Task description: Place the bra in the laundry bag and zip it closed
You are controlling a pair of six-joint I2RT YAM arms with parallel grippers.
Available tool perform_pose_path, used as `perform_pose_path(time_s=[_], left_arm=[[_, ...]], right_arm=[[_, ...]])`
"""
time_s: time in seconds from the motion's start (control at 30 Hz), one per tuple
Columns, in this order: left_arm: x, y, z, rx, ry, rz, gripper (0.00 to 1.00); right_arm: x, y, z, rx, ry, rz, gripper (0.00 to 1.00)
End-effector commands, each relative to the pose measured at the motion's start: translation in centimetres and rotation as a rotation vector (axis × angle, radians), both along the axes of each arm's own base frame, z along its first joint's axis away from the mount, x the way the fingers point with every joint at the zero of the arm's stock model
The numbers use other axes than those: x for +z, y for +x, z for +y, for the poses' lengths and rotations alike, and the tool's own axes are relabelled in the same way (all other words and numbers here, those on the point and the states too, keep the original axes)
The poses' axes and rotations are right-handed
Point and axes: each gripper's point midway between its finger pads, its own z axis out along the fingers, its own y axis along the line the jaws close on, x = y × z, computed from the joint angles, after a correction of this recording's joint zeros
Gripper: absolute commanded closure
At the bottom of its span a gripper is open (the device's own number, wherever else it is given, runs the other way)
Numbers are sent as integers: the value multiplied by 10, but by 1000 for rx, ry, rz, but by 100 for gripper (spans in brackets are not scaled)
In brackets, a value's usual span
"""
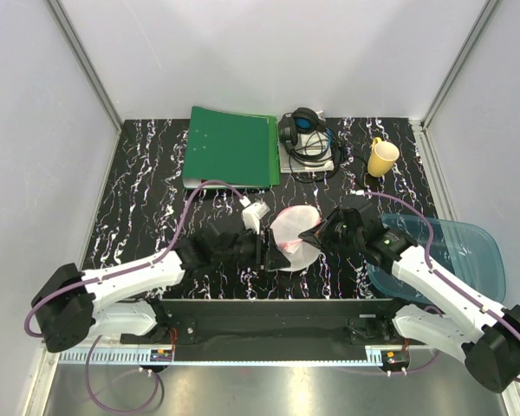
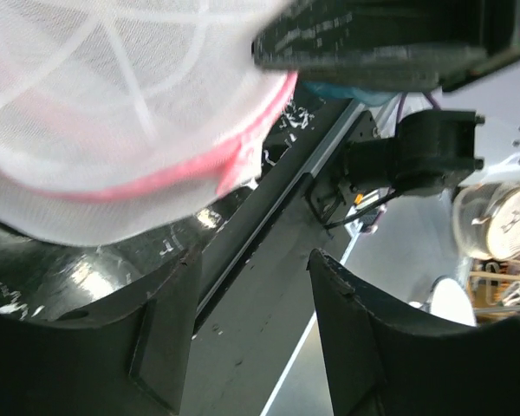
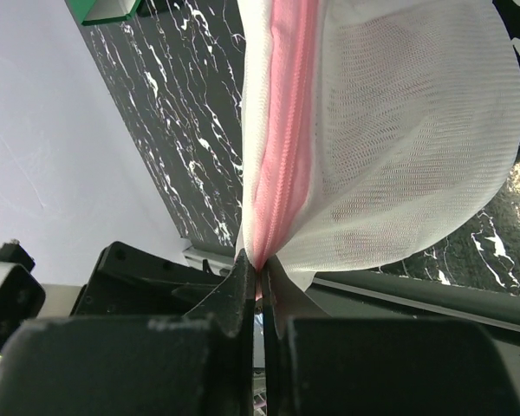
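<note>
Your right gripper (image 3: 260, 264) is pinched on the bag's (image 3: 390, 130) pink zip edge (image 3: 282, 130), which runs straight away from it, while your left gripper (image 2: 253, 260) gapes empty just beside the mesh.

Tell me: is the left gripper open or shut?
Open. The left gripper shows its fingers apart, nothing between them.

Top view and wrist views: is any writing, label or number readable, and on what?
No readable text.
The green folder and yellow mug show no lettering.
The laundry bag is plain white mesh with pink trim.
A round object in the left wrist view bears a dark mark, too blurred to read.
</note>
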Motion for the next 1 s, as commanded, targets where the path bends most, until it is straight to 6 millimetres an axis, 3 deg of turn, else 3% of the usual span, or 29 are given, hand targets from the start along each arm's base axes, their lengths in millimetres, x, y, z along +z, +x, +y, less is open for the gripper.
perform_pose_path(time_s=[0.0, 0.2, 0.6, 0.97], left_arm=[[33, 8, -24, -2, -88, 29, 44], [21, 19, -23, 41, -55, 56, 44], [31, 35, -32, 46, -58, 54, 53], [31, 38, -24, 74, -15, 38, 75]], right_arm=[[22, 3, 8, 17, 59, -42, 100], [23, 3, 7, 17, 65, -47, 100], [23, 3, 8, 21, 66, -49, 100], [19, 3, 9, 31, 59, -43, 100]])
